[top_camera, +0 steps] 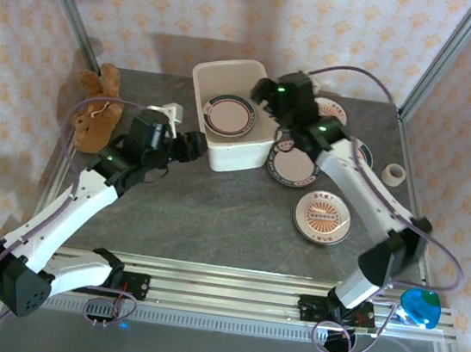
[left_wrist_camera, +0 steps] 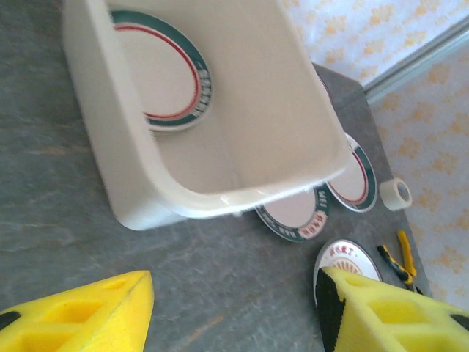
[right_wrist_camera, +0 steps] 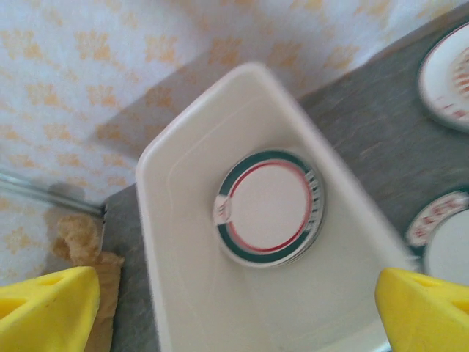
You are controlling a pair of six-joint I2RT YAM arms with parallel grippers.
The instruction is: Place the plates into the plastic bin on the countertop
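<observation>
Right tool (top_camera: 263,95) hangs spread and empty over the plastic bin (top_camera: 236,154), one plate (top_camera: 229,114) inside, other plates (top_camera: 322,217) on the table (top_camera: 213,216) just right of the bin. Left tool (top_camera: 189,146), spread too, sits beside the bin's near-left corner. Worry: I clip the rim leaving and shove it.

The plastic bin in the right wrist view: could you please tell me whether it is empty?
No, a plate with a teal-and-red band lies flat on the floor of the plastic bin.
</observation>
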